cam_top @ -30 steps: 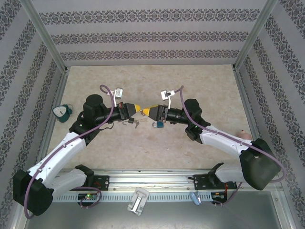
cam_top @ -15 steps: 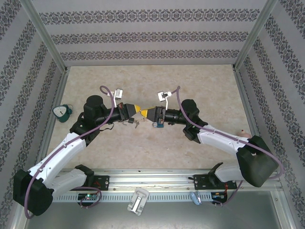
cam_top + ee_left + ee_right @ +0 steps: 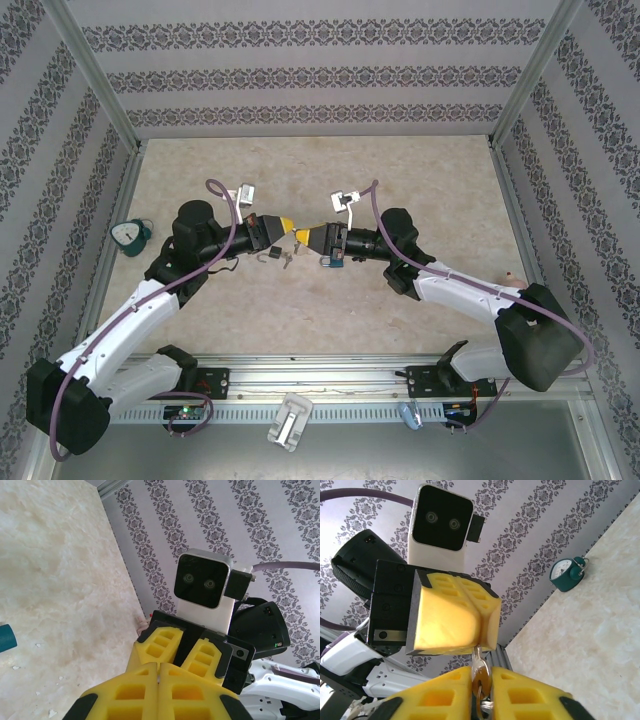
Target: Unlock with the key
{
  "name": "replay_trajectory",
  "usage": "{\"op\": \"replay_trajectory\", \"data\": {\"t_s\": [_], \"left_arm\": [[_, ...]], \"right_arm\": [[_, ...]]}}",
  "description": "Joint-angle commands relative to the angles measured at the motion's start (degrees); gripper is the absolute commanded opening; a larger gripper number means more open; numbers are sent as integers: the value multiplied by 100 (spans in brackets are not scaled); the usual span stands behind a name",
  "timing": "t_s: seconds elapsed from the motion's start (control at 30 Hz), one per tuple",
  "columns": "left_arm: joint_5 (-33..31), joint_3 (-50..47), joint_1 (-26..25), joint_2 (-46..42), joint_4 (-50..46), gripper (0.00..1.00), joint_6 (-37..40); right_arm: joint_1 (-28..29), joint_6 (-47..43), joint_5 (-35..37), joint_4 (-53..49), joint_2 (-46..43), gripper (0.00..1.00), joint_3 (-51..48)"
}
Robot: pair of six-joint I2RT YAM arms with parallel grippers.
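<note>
While left tool (image 3: pixel 478 641) pinches key (image 3: pixel 476 659) by its tip, right tool (image 3: pixel 481 680) flanks its head.

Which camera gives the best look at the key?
The right wrist view: the key is in close-up, its blade running up into the left tool and its brass head between the right tool's fingers. In the top external view it is too small to make out; in the left wrist view, yellow fingers cover it.
</note>
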Motion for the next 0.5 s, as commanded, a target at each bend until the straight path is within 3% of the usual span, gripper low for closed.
{"op": "replay_trajectory", "data": {"t_s": [0.0, 0.1, 0.33, 0.4, 0.47], "left_arm": [[-2, -77, -46, -114, 374, 0, -87], [-5, -78, -43, -127, 390, 0, -96], [-23, -123, -47, -144, 396, 0, -114], [-120, -134, -44, -189, 331, 28, -90], [-247, -137, -45, -227, 212, 38, -29]], "right_arm": [[47, -5, -186, 302, 59, 11, 159], [47, 15, -178, 351, 59, 1, 141], [1, -2, -129, 361, 17, 0, 97], [-32, -33, -110, 327, -23, 0, 81], [-89, -60, -90, 253, -82, 0, 41]]}}
